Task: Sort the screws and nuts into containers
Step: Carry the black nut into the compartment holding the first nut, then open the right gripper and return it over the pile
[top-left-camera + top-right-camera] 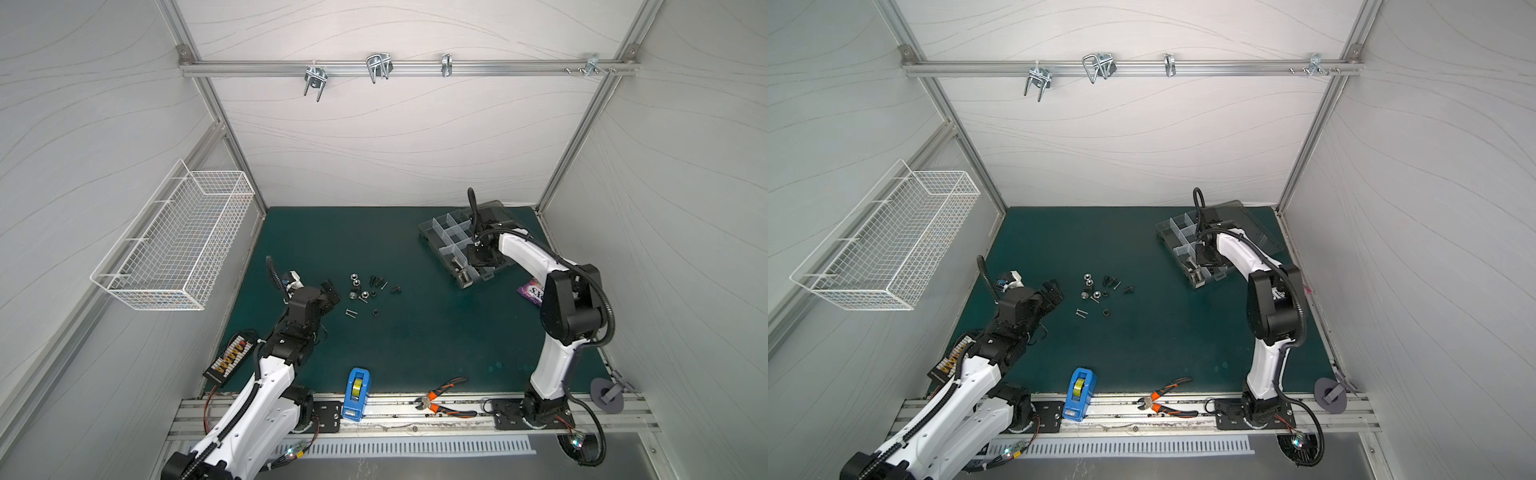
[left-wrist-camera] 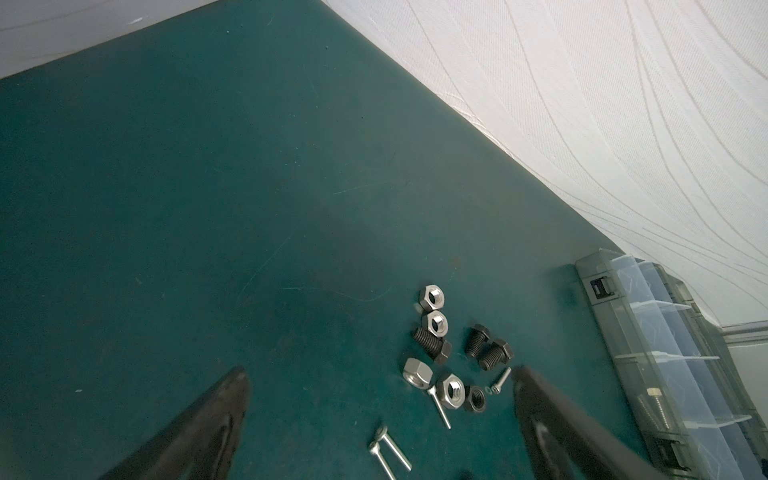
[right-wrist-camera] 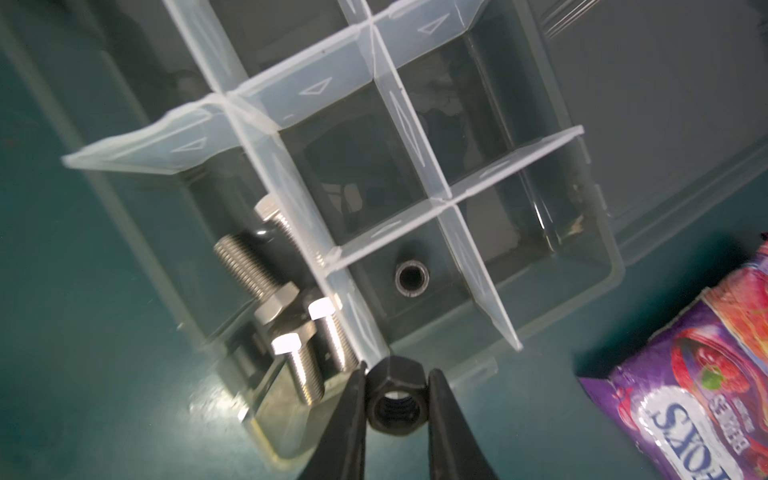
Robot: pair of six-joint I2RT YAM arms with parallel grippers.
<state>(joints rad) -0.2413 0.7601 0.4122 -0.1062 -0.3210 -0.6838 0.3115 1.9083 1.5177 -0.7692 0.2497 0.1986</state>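
Right gripper (image 3: 397,372), slightly parted, pinches a black nut (image 3: 395,405) over the box (image 1: 432,231) at 2 o'clock; left gripper (image 1: 331,291), wide open and empty, lies 9 o'clock of the loose fasteners (image 1: 364,295).

The left gripper (image 2: 380,372) gapes over a green mat (image 2: 208,208); silver nuts (image 2: 432,296) and black screws (image 2: 494,353) lie between its fingers (image 2: 548,415); the organizer box (image 2: 648,345) seemingly holds a bolt (image 2: 656,395)

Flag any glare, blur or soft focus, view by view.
Right wrist view: silver bolt heads blow out white; black nut in the right pincer reads clearly; snack packet soft. Left wrist view: left pincer soft, loose fasteners crisp. Both top views: even light, faint shadows.
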